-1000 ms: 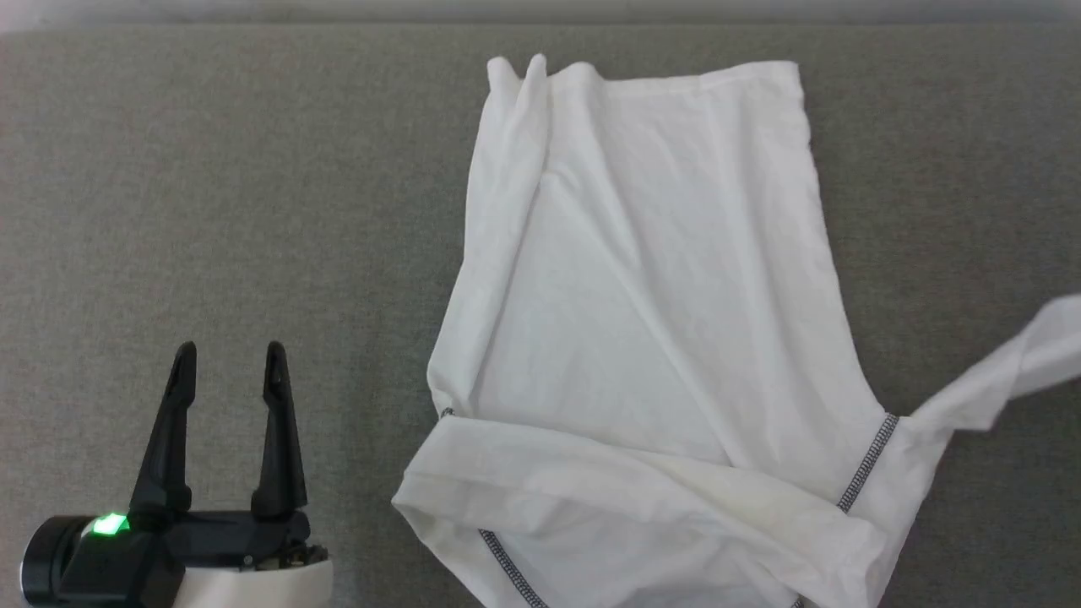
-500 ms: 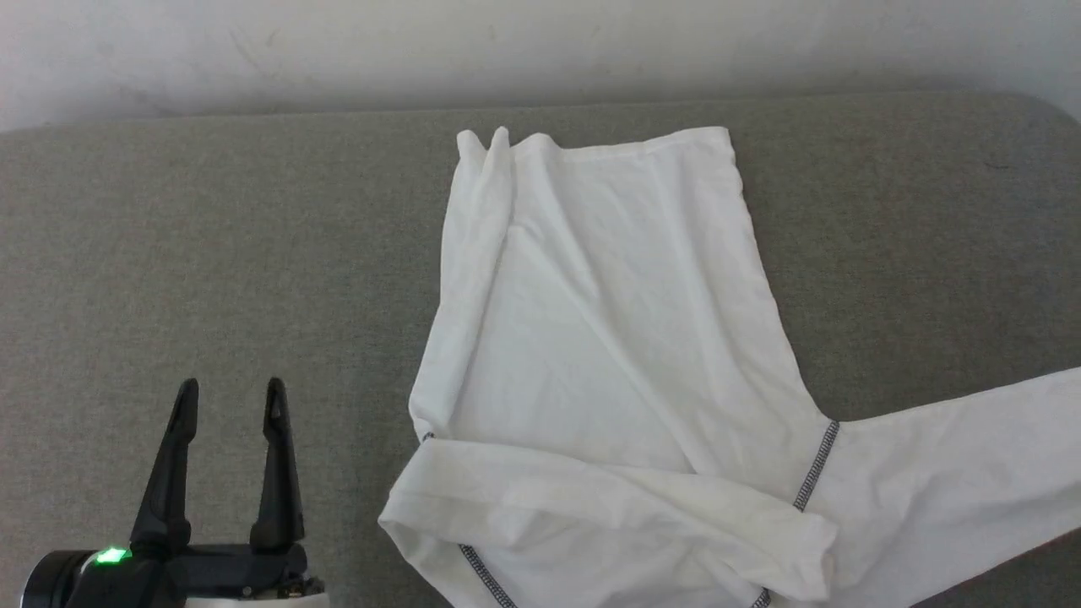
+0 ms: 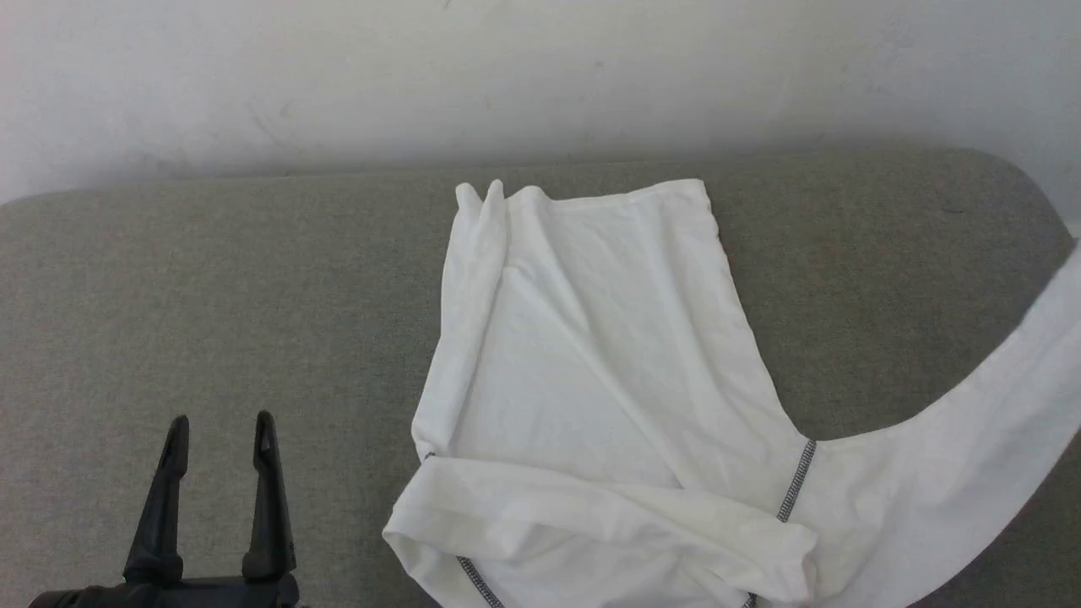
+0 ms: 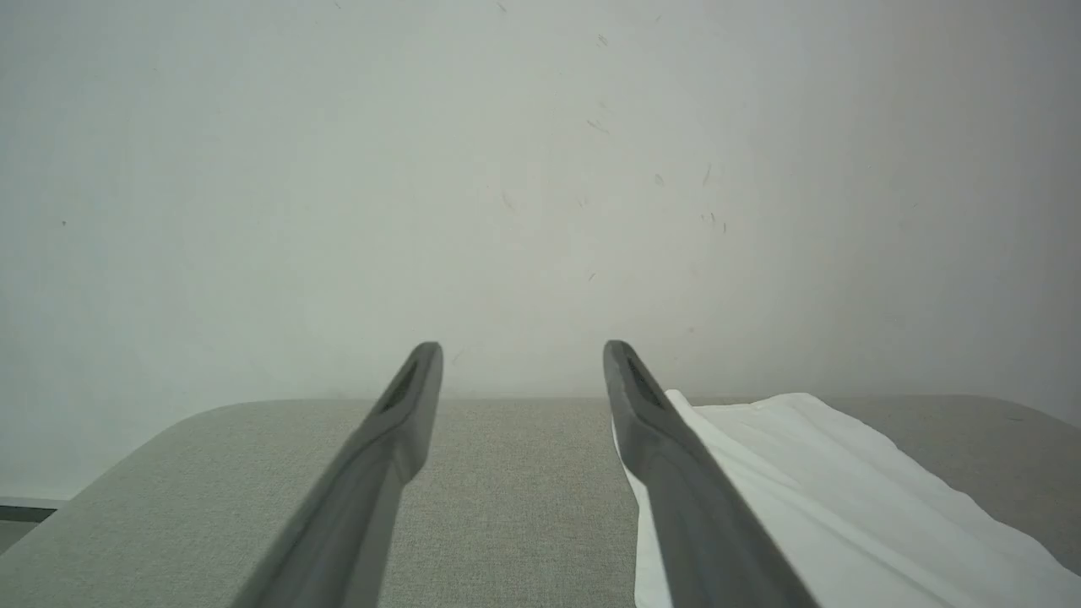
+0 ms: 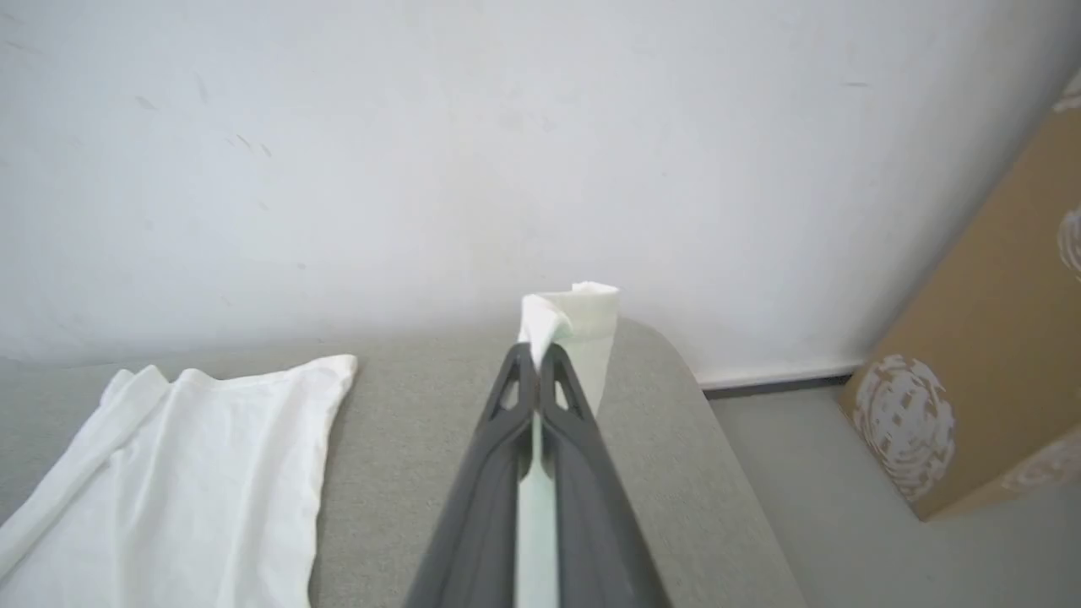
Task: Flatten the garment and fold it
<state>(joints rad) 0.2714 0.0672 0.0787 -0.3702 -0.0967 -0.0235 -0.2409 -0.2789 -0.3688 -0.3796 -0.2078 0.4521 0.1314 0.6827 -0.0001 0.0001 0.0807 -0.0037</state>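
White garment (image 3: 591, 380) lies on grey pad (image 3: 211, 279), right of pad's centre. Long axis runs pad front to back: hem twd wall (image 3: 507, 84), shoulders at pad's front edge. One sleeve folded across shoulder end. Other sleeve (image 3: 971, 439) lifted off pad's right side, cuff pinched in right gripper (image 5: 535, 355), jaws tight on it. Left gripper (image 3: 221, 418) over pad's front left, fingers spread wide, empty.

one garment (image 3: 591, 380), two grippers (image 3: 221, 420) (image 5: 538, 353), one box (image 5: 971, 338)

White garment (image 3: 608, 380) lies rumpled, one sleeve seemingly raised.
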